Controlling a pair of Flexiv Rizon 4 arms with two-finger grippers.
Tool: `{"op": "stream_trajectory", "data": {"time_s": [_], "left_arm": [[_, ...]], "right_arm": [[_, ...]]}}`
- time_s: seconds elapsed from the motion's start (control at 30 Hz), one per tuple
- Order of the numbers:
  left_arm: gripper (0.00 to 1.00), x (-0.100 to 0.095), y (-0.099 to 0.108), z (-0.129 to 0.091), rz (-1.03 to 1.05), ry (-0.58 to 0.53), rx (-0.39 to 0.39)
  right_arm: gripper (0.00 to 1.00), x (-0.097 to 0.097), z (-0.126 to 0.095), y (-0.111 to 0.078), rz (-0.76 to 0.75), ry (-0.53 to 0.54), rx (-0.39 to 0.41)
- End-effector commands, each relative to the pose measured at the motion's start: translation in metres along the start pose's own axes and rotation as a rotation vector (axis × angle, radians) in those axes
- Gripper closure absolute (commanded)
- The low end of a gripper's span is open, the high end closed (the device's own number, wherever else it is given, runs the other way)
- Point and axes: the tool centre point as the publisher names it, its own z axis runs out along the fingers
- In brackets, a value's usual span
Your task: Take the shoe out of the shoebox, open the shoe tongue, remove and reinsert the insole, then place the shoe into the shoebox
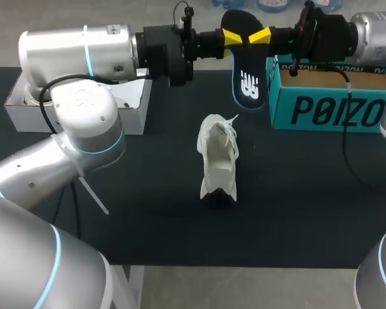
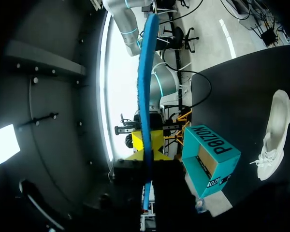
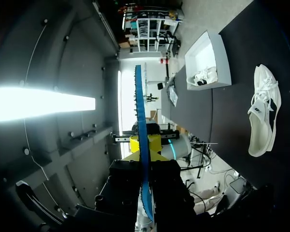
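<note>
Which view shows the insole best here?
The head view: the insole shows its broad black face, pinched by the left gripper and right gripper. Both wrist views show only its thin blue edge.

White shoe [image 1: 217,161] mid-table, laces loose; black blue-edged insole [image 1: 249,80] aloft, vertical; teal shoebox [image 1: 328,111] open, far right.

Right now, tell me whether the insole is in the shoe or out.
Out: left gripper and right gripper hold the insole aloft; the shoe lies apart on the table.
</note>
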Motion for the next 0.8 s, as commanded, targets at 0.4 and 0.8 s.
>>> {"op": "stream_trajectory", "data": {"time_s": [0.4, 0.8], "left_arm": [[1.0, 0.003, 0.003, 0.001, -0.015, 0.01, 0.005], [1.0, -0.002, -0.002, -0.011, -0.065, 0.001, -0.007]], "right_arm": [[0.0, -0.027, -0.037, 0.012, -0.002, -0.118, -0.088], [0.0, -0.03, -0.069, 0.024, -0.049, -0.208, -0.101]]}}
